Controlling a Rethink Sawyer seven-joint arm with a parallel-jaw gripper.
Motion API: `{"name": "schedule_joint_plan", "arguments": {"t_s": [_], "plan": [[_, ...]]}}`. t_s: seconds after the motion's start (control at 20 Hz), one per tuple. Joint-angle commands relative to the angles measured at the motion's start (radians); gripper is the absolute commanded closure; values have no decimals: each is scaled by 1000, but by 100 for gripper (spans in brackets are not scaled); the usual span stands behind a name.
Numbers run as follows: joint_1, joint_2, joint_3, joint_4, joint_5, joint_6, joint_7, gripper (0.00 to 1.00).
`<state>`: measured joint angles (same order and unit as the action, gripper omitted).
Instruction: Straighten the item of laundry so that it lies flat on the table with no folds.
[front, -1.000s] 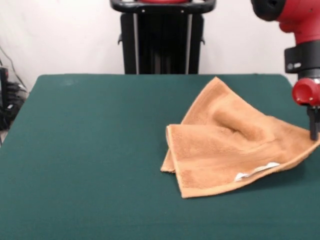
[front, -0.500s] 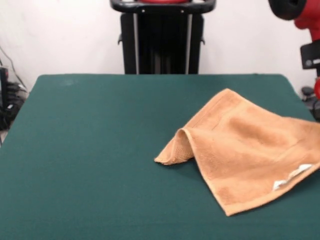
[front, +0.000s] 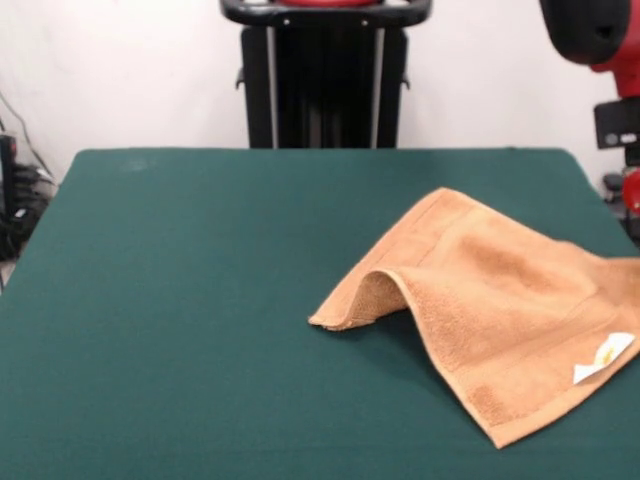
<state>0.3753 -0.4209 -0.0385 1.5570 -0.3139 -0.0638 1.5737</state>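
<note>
The orange-tan towel (front: 500, 300) lies on the right part of the dark green table (front: 180, 300). Its right side rises toward the picture's right edge and is cut off there. Its left corner (front: 350, 305) is humped and curled under, with a ridge running back from it. A small white tag (front: 604, 357) sticks out at the towel's near right edge. The red and black arm (front: 622, 110) comes down at the far right edge. Only a sliver of my gripper (front: 634, 205) shows there, right above the towel's raised side; its tips are out of the picture.
The robot's black pedestal (front: 325, 75) stands behind the table's far edge at the middle. Cables and dark gear (front: 15, 200) sit off the table's left side. The towel reaches close to the table's right and near edges.
The arm has moved right, nearly out of the picture. The towel has been dragged right with it and has spread open; the folded-over layer has come undone, leaving a hump at the left corner.
</note>
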Motion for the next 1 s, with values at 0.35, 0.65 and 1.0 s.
{"name": "schedule_joint_plan", "arguments": {"t_s": [0.35,0.65,1.0], "plan": [[-158,7,317,34,-204,217,-89,100],[-211,-21,398,74,-253,258,-96,100],[-231,-48,435,108,-279,329,-94,100]]}}
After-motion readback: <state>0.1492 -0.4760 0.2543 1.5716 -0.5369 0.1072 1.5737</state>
